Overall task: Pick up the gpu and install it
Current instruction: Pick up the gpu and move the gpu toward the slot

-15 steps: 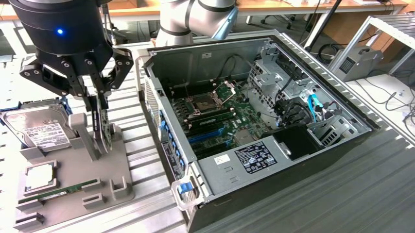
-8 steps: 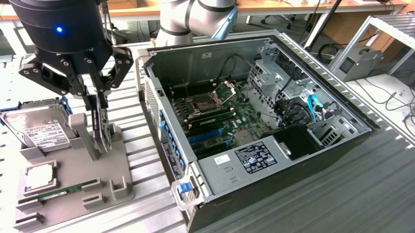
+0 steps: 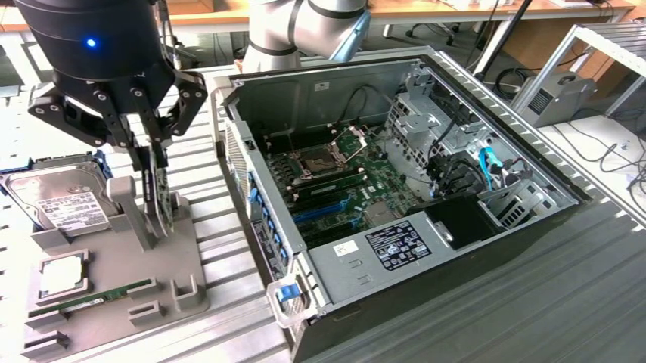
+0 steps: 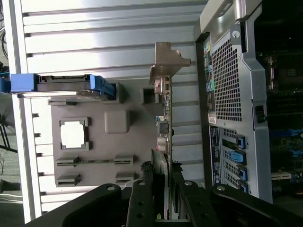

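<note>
In the exterior view the gpu [image 3: 154,193] stands on edge in the grey holder [image 3: 111,310] on the table [image 3: 237,318], beside the open computer case [image 3: 343,276]. The jaws sit over its upper edge and pinch it, one finger on each face. The grip looks narrow and high, so if the card binds in the holder's slot it could pivot or slip.

In the wrist view the gpu [image 4: 165,123] shows edge-on, its silver bracket [image 4: 165,61] at the far end. That bracket could snag the case wall [image 4: 232,94] — and a card tilted in the grip would meet its slot crooked and strain the contacts.
</note>
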`<state>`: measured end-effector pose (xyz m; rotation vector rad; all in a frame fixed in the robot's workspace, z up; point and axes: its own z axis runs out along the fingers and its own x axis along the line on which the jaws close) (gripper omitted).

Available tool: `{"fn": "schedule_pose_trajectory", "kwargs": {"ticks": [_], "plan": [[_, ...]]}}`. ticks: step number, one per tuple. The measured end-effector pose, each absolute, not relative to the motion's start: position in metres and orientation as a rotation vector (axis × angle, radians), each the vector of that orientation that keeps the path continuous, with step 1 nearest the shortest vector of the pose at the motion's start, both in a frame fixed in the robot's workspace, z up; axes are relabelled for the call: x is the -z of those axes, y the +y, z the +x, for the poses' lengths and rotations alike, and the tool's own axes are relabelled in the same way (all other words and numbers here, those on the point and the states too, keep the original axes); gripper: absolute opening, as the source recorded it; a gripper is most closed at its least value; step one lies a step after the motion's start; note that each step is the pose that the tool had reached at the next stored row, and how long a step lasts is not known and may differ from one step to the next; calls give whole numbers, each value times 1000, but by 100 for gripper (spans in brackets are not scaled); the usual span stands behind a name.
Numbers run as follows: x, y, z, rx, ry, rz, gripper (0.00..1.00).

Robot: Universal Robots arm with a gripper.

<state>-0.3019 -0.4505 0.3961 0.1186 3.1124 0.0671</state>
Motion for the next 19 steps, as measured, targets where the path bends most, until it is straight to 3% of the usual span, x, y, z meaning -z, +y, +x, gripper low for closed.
{"fn": "schedule_pose_trajectory", "kwargs": {"ticks": [19], "plan": [[-407,-450,-302,-67,3112,119,26]]}}
